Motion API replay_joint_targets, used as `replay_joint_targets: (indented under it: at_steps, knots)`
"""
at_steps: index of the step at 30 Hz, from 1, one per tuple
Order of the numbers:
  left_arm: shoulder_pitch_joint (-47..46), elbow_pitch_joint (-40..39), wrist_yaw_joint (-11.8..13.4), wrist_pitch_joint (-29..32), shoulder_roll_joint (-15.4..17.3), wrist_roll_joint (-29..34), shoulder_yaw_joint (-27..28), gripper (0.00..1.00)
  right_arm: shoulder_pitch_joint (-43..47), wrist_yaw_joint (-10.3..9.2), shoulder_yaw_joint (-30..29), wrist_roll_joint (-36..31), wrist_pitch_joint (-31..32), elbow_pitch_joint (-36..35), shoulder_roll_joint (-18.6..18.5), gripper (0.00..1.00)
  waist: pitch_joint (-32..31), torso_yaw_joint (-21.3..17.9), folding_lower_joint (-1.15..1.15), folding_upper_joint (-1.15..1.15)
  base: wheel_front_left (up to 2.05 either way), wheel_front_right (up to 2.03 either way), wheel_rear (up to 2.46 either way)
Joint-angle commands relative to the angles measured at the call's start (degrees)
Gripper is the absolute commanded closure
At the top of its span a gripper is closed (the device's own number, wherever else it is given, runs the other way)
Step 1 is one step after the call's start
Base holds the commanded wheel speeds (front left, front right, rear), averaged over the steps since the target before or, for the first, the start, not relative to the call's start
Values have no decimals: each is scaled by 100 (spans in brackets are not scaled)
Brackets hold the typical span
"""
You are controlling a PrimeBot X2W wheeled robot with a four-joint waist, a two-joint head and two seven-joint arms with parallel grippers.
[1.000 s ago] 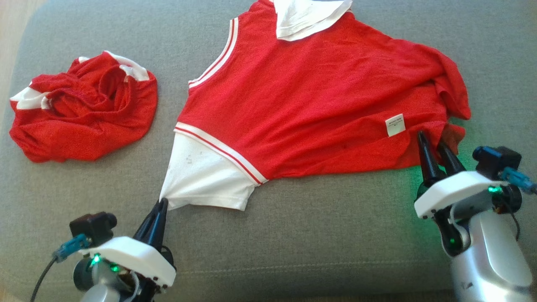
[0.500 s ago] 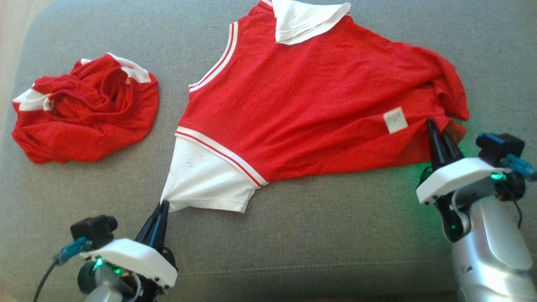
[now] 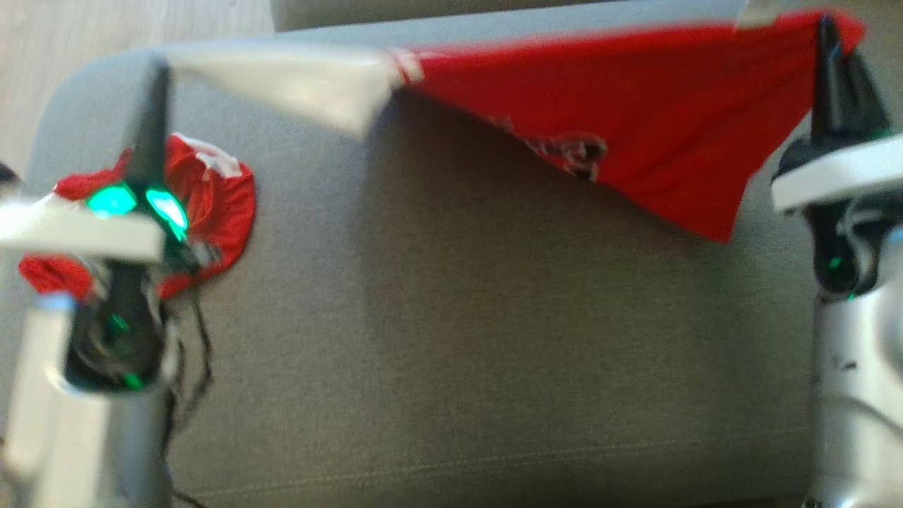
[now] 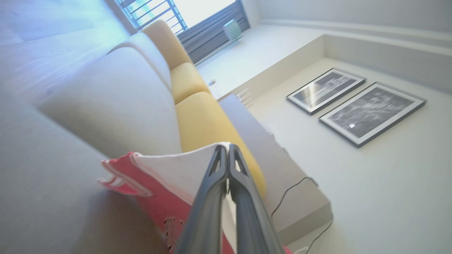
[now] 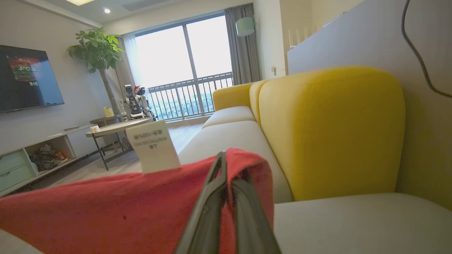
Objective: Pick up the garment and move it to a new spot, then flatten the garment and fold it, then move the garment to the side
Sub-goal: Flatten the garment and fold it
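Note:
The garment [image 3: 635, 106], a red shirt with a white sleeve [image 3: 296, 77], hangs stretched in the air above the grey sofa cushion [image 3: 458, 317]. My left gripper [image 3: 161, 70] is shut on the white sleeve's edge at the upper left. At the upper right, my right gripper [image 3: 829, 28] is shut on the red hem corner. The left wrist view has the left gripper [image 4: 227, 148] pinching the white sleeve [image 4: 176, 169]. The right wrist view has the right gripper [image 5: 226, 158] clamped on red fabric [image 5: 106, 208] beside a white label [image 5: 152, 146].
A second red and white garment [image 3: 219, 190] lies crumpled on the cushion's left side, partly behind my left wrist. Wooden floor [image 3: 106, 21] lies past the cushion's far left corner. A yellow backrest [image 5: 328, 130] rises at the right.
My right gripper closed on the red hem. Both arms then lifted the shirt off the cushion and stretched it between them. The head view has shifted too.

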Motion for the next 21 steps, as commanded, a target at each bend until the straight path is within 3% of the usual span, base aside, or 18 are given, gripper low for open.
replay_joint_targets:
  at_steps: [1, 6, 13, 17, 21]
  knots:
    - [-341, -243, 71, 36, 125, -39, 288, 100, -309, -1, 89, 3, 94, -276, -23, 100, -111, -106, 0, 0, 0, 0, 0]
    - [-1613, -347, 791, 283, 128, -196, 438, 100, -888, -1, 93, 310, 897, -663, -64, 100, -279, -228, 0, 0, 0, 0, 0]
    - [-3221, 256, 1513, 565, 237, -118, 392, 100, -1817, -1, -43, 993, 1806, -681, -175, 100, -156, -262, 0, 0, 0, 0, 0]
    - [-3935, 1143, 1708, 663, 322, -29, 333, 100, -2415, -1, -290, 1533, 2388, -106, -115, 100, 20, -243, 0, 0, 0, 0, 0]
    - [-4659, 2197, 1571, 734, 464, 153, 150, 100, -3048, -1, -335, 1543, 2627, 612, -166, 100, 376, -182, 0, 0, 0, 0, 0]
